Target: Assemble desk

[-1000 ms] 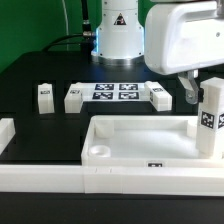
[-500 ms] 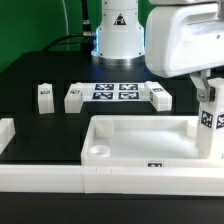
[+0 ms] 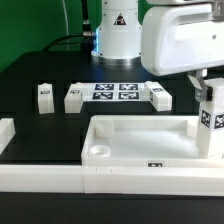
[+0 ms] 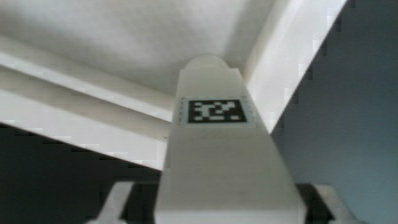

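The desk panel [image 3: 140,140], a large white tray with a raised rim and a corner hole, lies at the front of the table. My gripper [image 3: 206,92] is shut on a white tagged block leg [image 3: 210,122] and holds it upright at the panel's corner on the exterior view's right. In the wrist view the leg [image 4: 221,140] runs out from between my fingers [image 4: 121,205], its tag facing the camera, with the panel rim [image 4: 107,85] beyond it. Two more legs lie behind, one [image 3: 44,95] at the left and one [image 3: 160,97] beside the marker board.
The marker board [image 3: 109,95] lies flat behind the panel, with a further white block [image 3: 73,98] at its left end. White border rails run along the front [image 3: 60,178] and left [image 3: 6,132]. The robot base [image 3: 118,35] stands at the back.
The gripper has closed on the leg without shifting. The panel and loose legs have not moved.
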Robot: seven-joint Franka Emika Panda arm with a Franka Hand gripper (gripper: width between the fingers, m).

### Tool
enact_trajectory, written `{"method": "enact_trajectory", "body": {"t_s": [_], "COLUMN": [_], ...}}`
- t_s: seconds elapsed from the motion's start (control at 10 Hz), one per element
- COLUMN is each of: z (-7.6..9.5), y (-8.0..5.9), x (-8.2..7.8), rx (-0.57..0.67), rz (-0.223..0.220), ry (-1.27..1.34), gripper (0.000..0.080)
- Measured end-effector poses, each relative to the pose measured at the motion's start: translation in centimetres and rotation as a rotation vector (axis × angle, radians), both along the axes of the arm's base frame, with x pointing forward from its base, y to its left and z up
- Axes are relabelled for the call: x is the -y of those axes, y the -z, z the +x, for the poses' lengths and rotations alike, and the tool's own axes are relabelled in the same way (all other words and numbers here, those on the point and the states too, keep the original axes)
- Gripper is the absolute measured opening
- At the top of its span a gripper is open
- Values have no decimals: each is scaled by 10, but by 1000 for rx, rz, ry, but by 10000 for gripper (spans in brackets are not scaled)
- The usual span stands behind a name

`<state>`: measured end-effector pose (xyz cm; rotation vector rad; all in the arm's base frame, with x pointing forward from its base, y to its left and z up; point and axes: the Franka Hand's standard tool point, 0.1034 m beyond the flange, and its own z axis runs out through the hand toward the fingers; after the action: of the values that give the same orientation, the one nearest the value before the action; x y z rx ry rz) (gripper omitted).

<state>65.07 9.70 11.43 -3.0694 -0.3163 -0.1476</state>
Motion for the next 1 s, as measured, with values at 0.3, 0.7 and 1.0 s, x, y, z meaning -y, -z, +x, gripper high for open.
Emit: {"method": "enact_trajectory", "body": {"t_s": [0.3, 0.7, 1.0], "z": [0, 0, 0], "y": [1, 2, 2], "x": [3, 6, 8], "rx": [-14, -49, -75], "rz": [39, 83, 112], "ry": [341, 774, 1024], "gripper": [288, 290, 290]}}
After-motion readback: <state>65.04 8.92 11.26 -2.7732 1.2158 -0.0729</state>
